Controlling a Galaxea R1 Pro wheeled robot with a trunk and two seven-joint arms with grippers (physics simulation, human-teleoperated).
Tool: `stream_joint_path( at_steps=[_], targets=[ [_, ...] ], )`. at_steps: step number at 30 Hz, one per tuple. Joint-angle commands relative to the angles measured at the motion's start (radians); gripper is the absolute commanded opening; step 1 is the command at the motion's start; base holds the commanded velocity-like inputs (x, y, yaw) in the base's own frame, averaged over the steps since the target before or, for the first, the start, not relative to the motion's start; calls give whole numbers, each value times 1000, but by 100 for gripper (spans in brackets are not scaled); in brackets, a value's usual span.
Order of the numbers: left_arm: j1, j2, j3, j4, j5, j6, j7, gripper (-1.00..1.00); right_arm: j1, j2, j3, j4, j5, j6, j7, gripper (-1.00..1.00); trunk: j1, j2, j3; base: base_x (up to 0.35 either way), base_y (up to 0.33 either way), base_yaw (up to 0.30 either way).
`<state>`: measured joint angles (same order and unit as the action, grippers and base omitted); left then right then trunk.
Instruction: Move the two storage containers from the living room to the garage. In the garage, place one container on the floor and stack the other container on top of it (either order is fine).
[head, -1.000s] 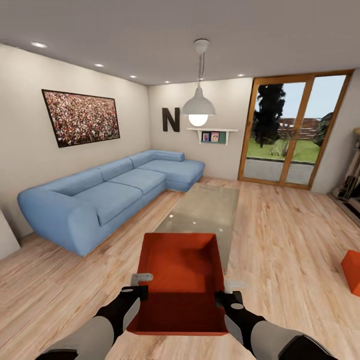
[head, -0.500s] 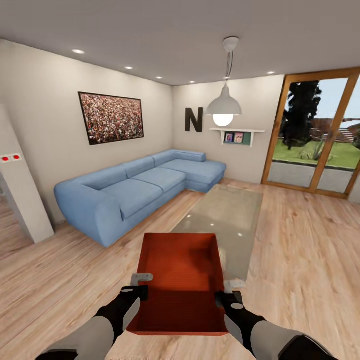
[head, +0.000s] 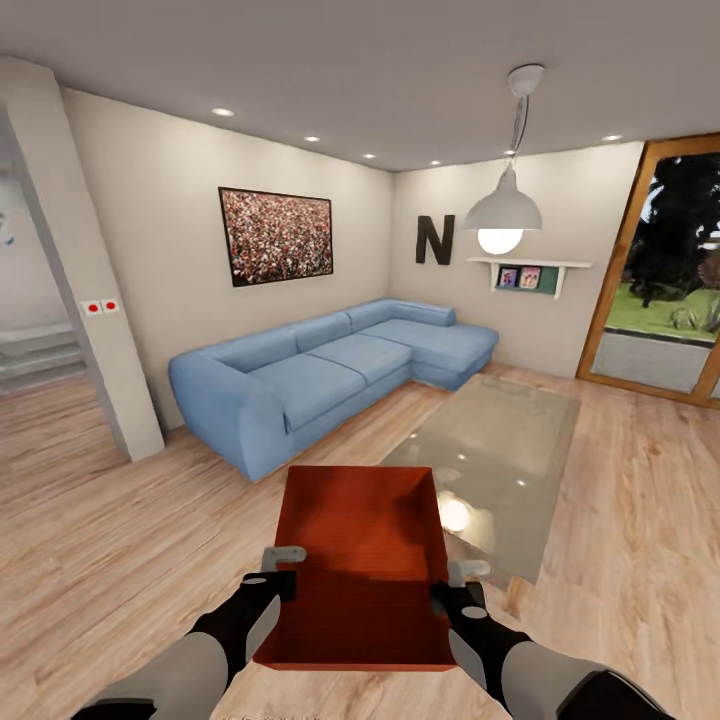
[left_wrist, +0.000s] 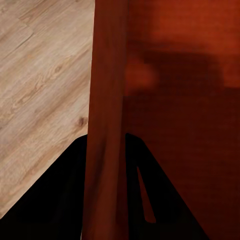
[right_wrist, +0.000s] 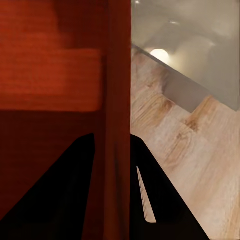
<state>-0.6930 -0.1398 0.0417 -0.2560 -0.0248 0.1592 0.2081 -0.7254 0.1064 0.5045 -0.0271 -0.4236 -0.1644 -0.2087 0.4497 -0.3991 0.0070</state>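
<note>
We log one orange-red storage container (head: 358, 565), open-topped with nothing inside, carried level above the light wood floor (head: 120, 540) of the living room, just short of the glass coffee table (head: 495, 440). Its left wall sits between the fingers of our left gripper (head: 283, 570), its right wall between those of our right gripper (head: 452, 584), each clamped over the rim. Both forearms reach forward, angled inward, the blue corner sofa (head: 320, 375) beyond.
</note>
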Motion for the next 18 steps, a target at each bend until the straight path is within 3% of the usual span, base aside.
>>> stream_joint_path(
  at_steps=[1,18],
  targets=[
    [0,0,13,-3,-26,8,13,-100,0,-7,0,3,-20,-7,-8,-100,0,-1,0,0,0,295],
    [0,0,12,-3,-26,9,13,-100,0,-5,0,3,-20,-7,-8,-100,0,-1,0,0,0,295]
  ],
)
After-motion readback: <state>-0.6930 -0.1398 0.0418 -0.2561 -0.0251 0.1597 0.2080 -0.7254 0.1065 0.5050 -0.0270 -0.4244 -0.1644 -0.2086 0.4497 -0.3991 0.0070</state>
